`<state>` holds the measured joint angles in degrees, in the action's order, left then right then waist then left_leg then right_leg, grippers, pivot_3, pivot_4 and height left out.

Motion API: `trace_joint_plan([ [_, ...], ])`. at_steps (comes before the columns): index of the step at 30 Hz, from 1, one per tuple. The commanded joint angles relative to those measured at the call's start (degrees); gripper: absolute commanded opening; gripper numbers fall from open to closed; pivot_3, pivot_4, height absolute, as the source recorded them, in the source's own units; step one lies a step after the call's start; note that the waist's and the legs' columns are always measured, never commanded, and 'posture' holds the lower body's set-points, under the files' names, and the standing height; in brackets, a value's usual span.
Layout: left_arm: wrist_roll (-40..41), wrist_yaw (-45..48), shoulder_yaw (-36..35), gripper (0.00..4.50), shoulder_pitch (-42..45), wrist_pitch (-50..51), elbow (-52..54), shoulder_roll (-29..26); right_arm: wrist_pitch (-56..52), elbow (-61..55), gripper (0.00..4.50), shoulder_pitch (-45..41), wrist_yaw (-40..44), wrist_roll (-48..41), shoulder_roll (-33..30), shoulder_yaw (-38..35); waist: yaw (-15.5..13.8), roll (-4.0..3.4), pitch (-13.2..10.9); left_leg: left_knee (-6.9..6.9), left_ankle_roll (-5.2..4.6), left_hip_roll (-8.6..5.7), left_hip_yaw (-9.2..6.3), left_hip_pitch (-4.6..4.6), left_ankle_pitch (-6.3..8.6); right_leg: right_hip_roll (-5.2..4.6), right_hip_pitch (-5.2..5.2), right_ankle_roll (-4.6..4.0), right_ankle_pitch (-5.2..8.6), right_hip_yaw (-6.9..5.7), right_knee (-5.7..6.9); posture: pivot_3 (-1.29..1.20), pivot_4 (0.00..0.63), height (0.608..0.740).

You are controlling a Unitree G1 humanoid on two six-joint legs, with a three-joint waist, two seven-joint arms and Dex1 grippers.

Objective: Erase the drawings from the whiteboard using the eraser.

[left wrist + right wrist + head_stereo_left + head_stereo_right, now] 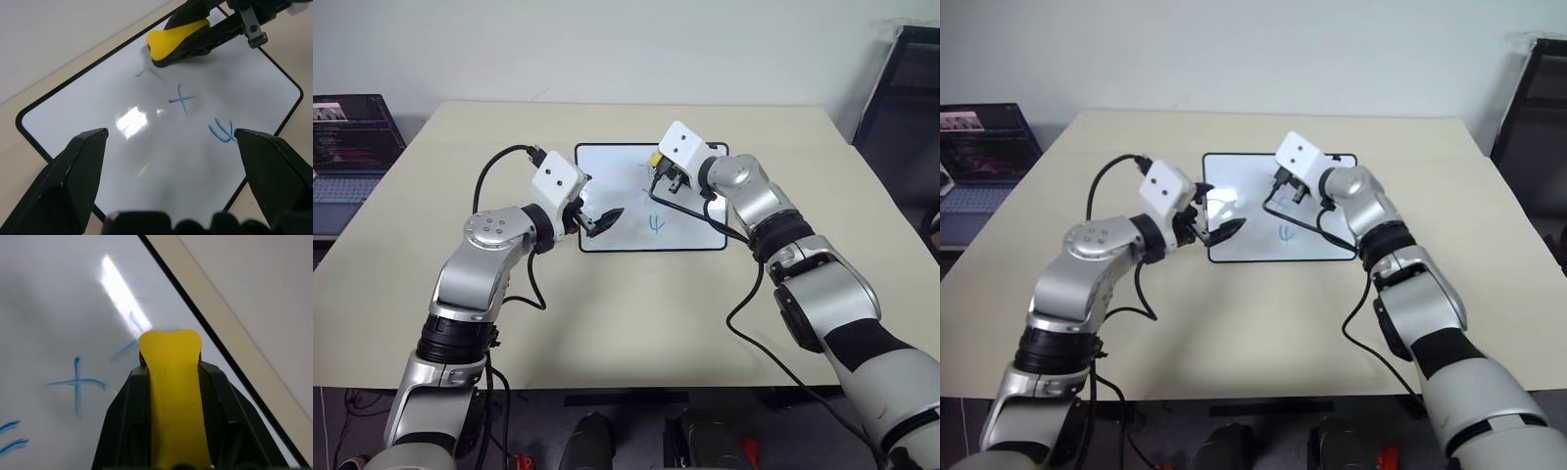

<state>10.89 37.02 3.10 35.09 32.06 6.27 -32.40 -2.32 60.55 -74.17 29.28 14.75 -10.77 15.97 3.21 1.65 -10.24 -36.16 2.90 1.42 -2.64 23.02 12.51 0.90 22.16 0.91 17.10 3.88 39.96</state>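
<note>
1. A whiteboard (607,196) with a thin black frame stands tilted in the middle of a beige table (607,313)
2. The right gripper (168,49) is clamped on a yellow eraser (173,39), pressing it onto the board at the partly wiped top mark of the drawings (183,98)
3. A blue cross and a fork-like figure (222,132) below it are intact
4. The left gripper (171,142) hovers over the board's near left corner, fingers spread wide, holding nothing
</note>
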Motion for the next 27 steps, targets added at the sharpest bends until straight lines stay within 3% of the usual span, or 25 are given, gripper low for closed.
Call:
trace_joint_plan([
  [1,-0.37,-0.22,-0.61,4.50,0.03,-1.08,2.40,-0.26,-0.05,0.15,0.99,0.58,0.09,1.05,2.27,1.09,0.48,0.00,0.00,0.01,0.00,0.02,0.03,-0.01,0.00,0.01,0.01,0.00,0.00,0.03,0.01,0.00,0.150,0.740],
  [18,-1.03,0.04,-0.94,4.50,-1.20,-2.20,2.30,-0.79,4.22,5.41,0.99,-5.25,-7.37,1.41,7.59,-0.82,1.72,-0.01,-0.01,0.09,0.00,0.05,0.12,-0.03,0.00,0.03,0.08,-0.01,0.00,0.11,0.01,0.00,0.150,0.740],
  [27,-1.19,0.18,-0.58,4.50,-1.41,-2.86,1.92,-0.51,2.68,7.13,0.99,-5.23,-5.81,0.89,7.18,-2.14,1.57,-0.02,-0.02,0.12,0.01,0.04,0.08,0.01,0.01,0.02,0.09,-0.02,0.01,0.09,-0.04,0.00,0.150,0.740],
])
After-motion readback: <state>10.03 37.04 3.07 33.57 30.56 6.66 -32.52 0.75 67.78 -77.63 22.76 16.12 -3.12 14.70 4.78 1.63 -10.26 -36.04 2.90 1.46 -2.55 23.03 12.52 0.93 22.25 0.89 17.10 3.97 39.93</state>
